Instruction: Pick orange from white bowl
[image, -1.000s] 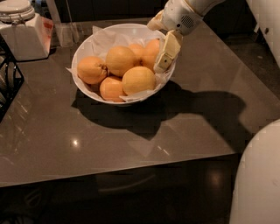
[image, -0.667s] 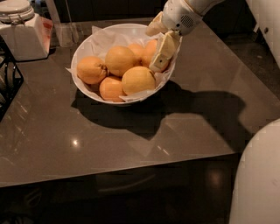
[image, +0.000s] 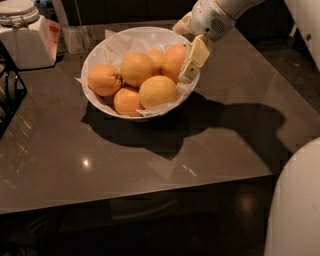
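The white bowl (image: 100, 52), lined with crinkled white paper, stands on the dark table and holds several fruits. The orange (image: 174, 61), the deepest in colour, lies at the bowl's right side. Beside it are paler fruits (image: 136, 69) (image: 157, 91) and one with a dark stem scar (image: 104, 80). My gripper (image: 184, 56) reaches down from the upper right into the bowl's right edge. It is open. One cream finger (image: 194, 59) lies against the orange's right side. The other finger is in view above the bowl's back right rim.
A white lidded canister (image: 25, 35) stands at the back left, with a clear container (image: 75, 37) next to it. A black wire rack (image: 10, 95) is at the left edge. My white robot body (image: 295, 205) fills the lower right corner.
The gripper has shifted only slightly beside the orange at the bowl's right rim. The fruits and the bowl have not moved.
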